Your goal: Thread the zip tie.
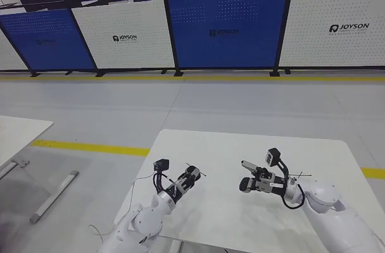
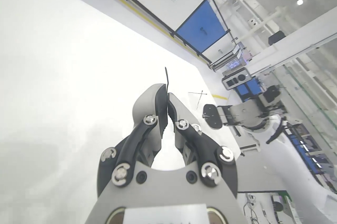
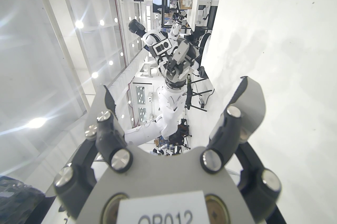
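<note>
Jaws of left arm (image 1: 173, 193) pinch zip tie (image 2: 166, 77), facing spread right jaws.

The left arm (image 1: 156, 215) and right arm (image 1: 335, 212) are glossy white shells with rounded, bulging joints. Black cables (image 1: 292, 201) loop beside each wrist, and a small black wrist camera (image 1: 273, 154) sits on a bracket above it. The left gripper (image 2: 167, 93) has grey metal fingers with black ribbed pads (image 2: 160, 101), black linkage bars and silver screws with retaining clips on a grey plate. The right gripper (image 3: 176, 88) is built alike, with a white label (image 3: 163, 208) bearing black characters on its base
</note>
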Available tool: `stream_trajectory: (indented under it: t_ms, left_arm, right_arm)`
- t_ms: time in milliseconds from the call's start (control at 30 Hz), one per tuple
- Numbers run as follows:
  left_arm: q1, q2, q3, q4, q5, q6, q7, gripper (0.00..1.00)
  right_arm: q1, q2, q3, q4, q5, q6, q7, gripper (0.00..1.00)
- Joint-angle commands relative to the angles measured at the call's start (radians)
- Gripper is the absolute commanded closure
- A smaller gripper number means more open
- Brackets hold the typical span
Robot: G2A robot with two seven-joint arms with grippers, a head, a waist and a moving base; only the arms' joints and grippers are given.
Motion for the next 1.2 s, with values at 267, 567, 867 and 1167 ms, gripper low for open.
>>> stream_trajectory:
  t_ms: [267, 567, 867, 1167]
  left_arm:
    - [0.130, 0.010, -0.134, -0.203, -0.258, -0.142, -0.003, 1.00]
    - [0.157, 0.013, -0.171, -0.233, -0.367, -0.149, -0.059, 1.00]
    - [0.150, 0.009, -0.161, -0.254, -0.480, -0.155, -0.075, 1.00]
    - [0.158, 0.011, -0.196, -0.279, -0.655, -0.151, -0.152, 1.00]
  right_arm:
    - [0.000, 0.000, 0.000, 0.000, 0.000, 0.000, 0.000, 0.00]
    - [0.000, 0.000, 0.000, 0.000, 0.000, 0.000, 0.000, 0.00]
    - [0.000, 0.000, 0.000, 0.000, 0.000, 0.000, 0.000, 0.00]
    - [0.000, 0.000, 0.000, 0.000, 0.000, 0.000, 0.000, 0.00]
